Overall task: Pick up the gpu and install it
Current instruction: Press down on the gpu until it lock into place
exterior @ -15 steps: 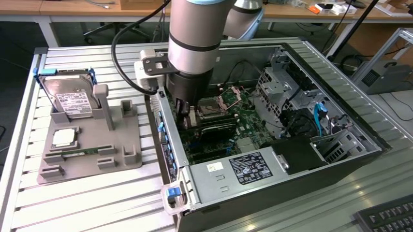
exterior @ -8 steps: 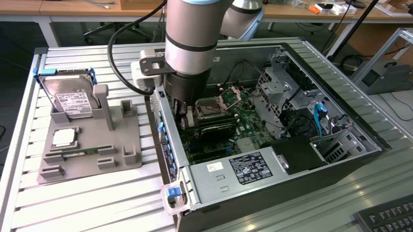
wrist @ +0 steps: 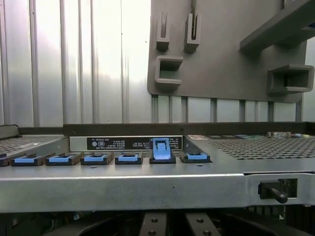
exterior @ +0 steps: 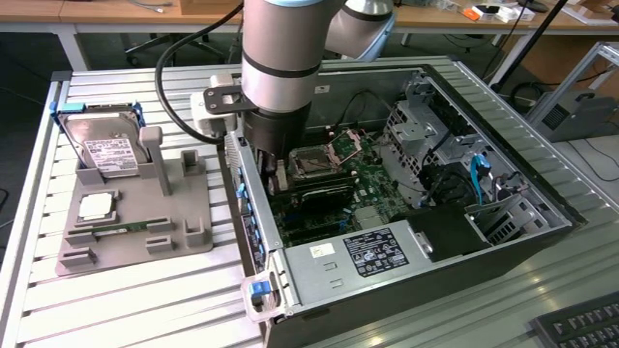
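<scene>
Gripper [exterior: 274, 170] reaching down inside open computer case [exterior: 503, 239], fingers clenched. GPU [exterior: 317, 194] sitting on edge on motherboard [exterior: 372, 190] just beside gripper. Hard drive [exterior: 104, 148] standing in grey fixture tray [exterior: 121, 250] on slatted table [exterior: 135, 312].

A: Where is the arm [exterior: 278, 65]?
B: Reaching down into the open case [exterior: 503, 250], by the wall on the exterior view's left, above the motherboard [exterior: 338, 196].
A: The gpu [exterior: 320, 194]?
B: A dark card lies across the board just beside the arm's lower end.
A: And outside the case?
B: A grey holder [exterior: 145, 217] on the table [exterior: 126, 304], with the hard drive [exterior: 104, 148] upright, a CPU [exterior: 97, 208] and RAM stick [exterior: 121, 230].
</scene>
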